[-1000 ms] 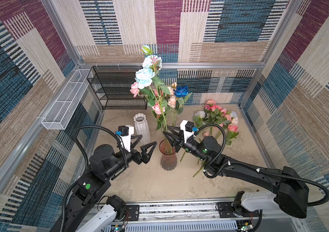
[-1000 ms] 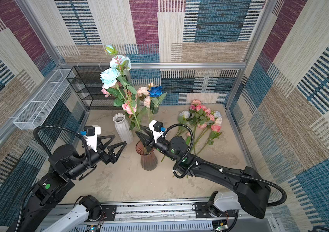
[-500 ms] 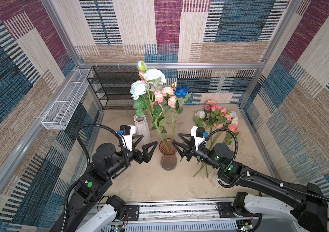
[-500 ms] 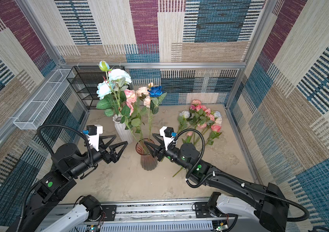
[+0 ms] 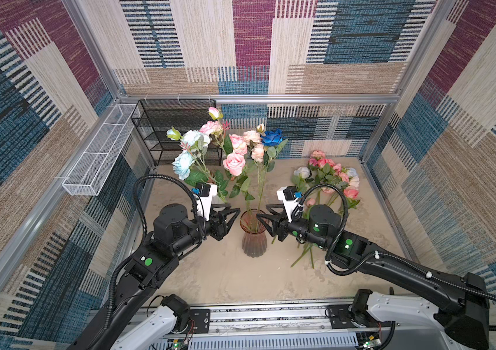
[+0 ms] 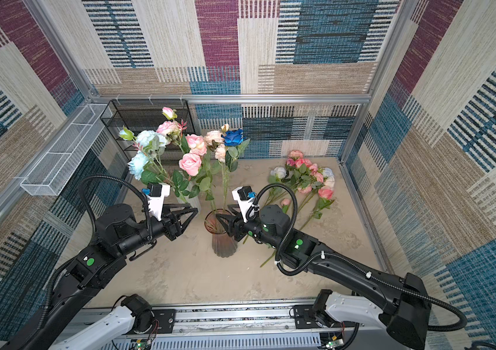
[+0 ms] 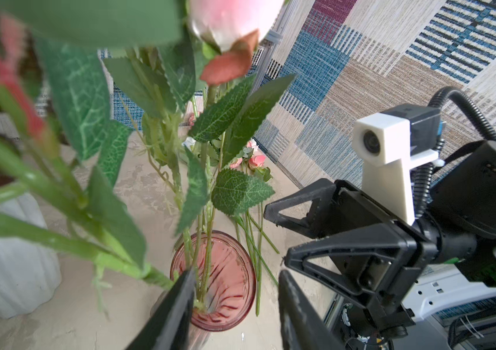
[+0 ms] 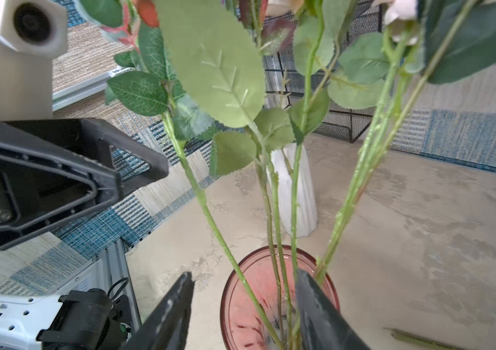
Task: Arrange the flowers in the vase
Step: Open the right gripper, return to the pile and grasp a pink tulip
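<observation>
Black plastic fingers (image 7: 177,312) of the left gripper (image 5: 233,218) stand apart with nothing between them, their tips just beside the rim of the pink glass vase (image 5: 254,242). Across that rim the right gripper (image 5: 262,212) is likewise parted and holds nothing. In the right wrist view its fingers (image 8: 316,315) frame the green stems that drop into the vase. The wrist views show those stems deep inside the glass. The top views show the blooms above, where the flowers in the vase (image 5: 234,163) fan out in pink, cream and pale blue, with one deep blue rose (image 5: 272,138). The left wrist view catches the right gripper head-on under its white camera mount (image 7: 386,145), and large blurred leaves fill much of both close-ups. The remaining flowers, a loose bunch (image 5: 328,178), lie on the sandy tabletop (image 5: 240,281) to the right of the vase, partly behind the right arm. A white ribbed vase (image 8: 298,206) stands near the left gripper, plain in the wrist views but largely hidden by leaves and the camera in both top views. A black mesh rack (image 5: 174,127) sits at the back, and a white wire basket (image 5: 98,157) runs along the left wall.
</observation>
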Controlling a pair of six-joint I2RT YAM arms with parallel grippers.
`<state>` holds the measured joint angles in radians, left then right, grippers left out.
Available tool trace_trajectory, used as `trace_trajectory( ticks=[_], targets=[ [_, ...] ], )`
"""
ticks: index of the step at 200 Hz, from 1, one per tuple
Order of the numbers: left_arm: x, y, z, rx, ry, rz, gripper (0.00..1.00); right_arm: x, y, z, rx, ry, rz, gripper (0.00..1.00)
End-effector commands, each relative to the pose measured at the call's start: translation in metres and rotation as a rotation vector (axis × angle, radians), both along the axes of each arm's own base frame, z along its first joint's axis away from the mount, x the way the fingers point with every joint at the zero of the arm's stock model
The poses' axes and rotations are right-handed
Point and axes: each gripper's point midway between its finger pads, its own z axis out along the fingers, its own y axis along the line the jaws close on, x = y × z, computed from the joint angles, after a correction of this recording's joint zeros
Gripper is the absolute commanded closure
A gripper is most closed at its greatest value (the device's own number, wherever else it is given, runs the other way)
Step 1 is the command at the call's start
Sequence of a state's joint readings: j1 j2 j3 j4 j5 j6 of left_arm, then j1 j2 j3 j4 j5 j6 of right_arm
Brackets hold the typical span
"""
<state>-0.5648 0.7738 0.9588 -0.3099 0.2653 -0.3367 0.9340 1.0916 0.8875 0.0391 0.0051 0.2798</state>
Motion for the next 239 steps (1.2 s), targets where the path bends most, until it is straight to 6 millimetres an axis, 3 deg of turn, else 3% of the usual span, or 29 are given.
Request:
trace_trajectory(
  ticks=[1,40,95,149,185,239],
  targets=[
    [0.001,-0.003,0.006,0.003,-0.039,-0.014,0.58,0.017,-0.022,-0.018,-0.058,0.084,-0.151,0.52],
    [0.001,-0.006,0.005,-0.001,-0.030,-0.032,0.58,0.071,-0.077,-0.070,-0.081,0.328,-0.329,0.53],
    [0.000,-0.008,0.003,-0.002,-0.025,-0.046,0.58,0.143,-0.144,-0.143,-0.098,0.533,-0.543,0.41],
    [-0.001,-0.009,0.003,-0.007,-0.023,-0.051,0.57,0.192,-0.151,-0.183,-0.040,0.621,-0.581,0.47],
    [-0.001,-0.010,0.004,-0.011,-0.024,-0.055,0.56,0.198,-0.166,-0.214,-0.090,0.686,-0.675,0.54],
    [-0.002,-0.012,0.002,-0.016,-0.018,-0.069,0.55,0.149,-0.189,-0.237,-0.184,0.742,-0.715,0.54]
  ],
)
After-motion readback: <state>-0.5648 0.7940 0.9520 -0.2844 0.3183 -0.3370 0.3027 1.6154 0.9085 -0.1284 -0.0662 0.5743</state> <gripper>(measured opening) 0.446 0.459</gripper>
